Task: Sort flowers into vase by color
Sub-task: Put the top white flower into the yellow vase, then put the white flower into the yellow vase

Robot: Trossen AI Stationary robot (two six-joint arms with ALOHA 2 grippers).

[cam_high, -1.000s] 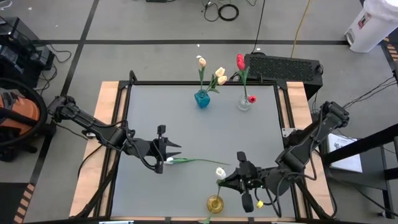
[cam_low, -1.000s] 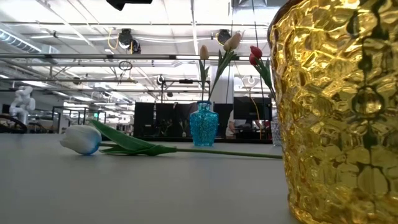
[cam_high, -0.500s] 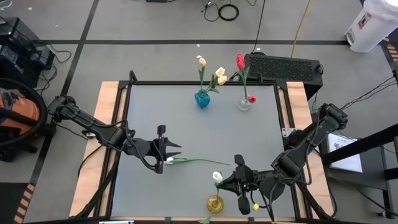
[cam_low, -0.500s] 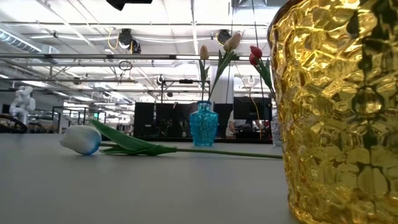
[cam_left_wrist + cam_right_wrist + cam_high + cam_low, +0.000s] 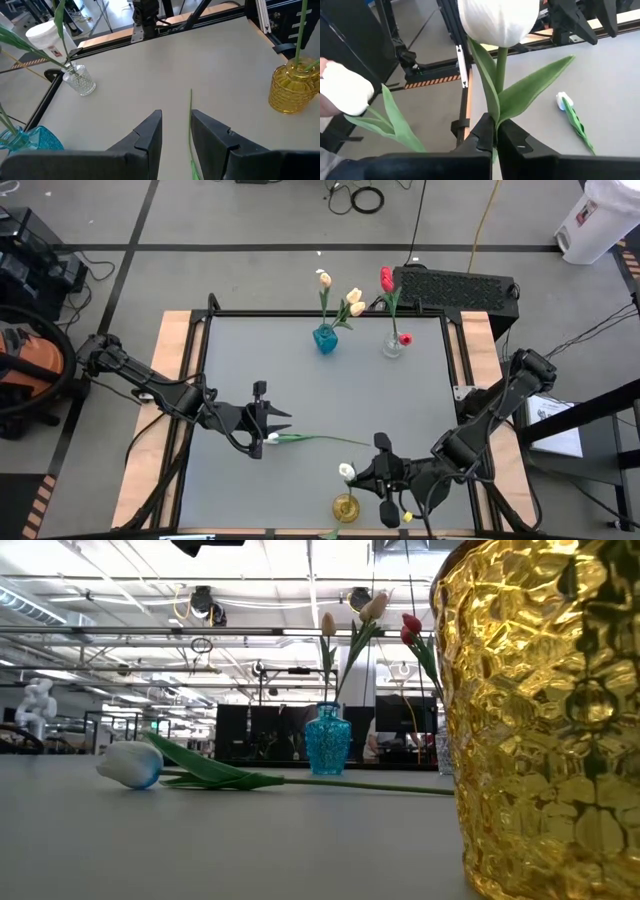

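My right gripper (image 5: pixel 364 476) is shut on a white tulip whose bud (image 5: pixel 347 471) stands just above the yellow vase (image 5: pixel 346 507) at the table's near edge. In the left wrist view a green stem (image 5: pixel 300 35) reaches down into that vase (image 5: pixel 292 92); whether it is the held one I cannot tell. A second white tulip (image 5: pixel 300 439) lies flat on the table. My left gripper (image 5: pixel 272 423) hovers open over its bud end, and the stem (image 5: pixel 190 112) shows on the table between the fingers. The blue vase (image 5: pixel 325 338) holds cream-yellow tulips and the clear vase (image 5: pixel 392 346) holds red ones. My right gripper pinches the white tulip's stem (image 5: pixel 495 131) between its two fingers, just below where the leaves branch off. The fingers come from the table's right, nearly level and slanting a little down, and lie across the stem. The bud (image 5: pixel 498 20) stands upright above the fingers, lifted clear of the table.
Another white bud with leaves (image 5: pixel 345 90) shows beside the held tulip, past the table's near edge. The blue and clear vases stand at the far edge. A black frame (image 5: pixel 320 313) rims the table. In the low view the yellow vase (image 5: pixel 545 720) fills the right side.
My right gripper has gone down and toward the table's near edge with the white tulip, which stays upright; its bud now stands closer over the yellow vase.
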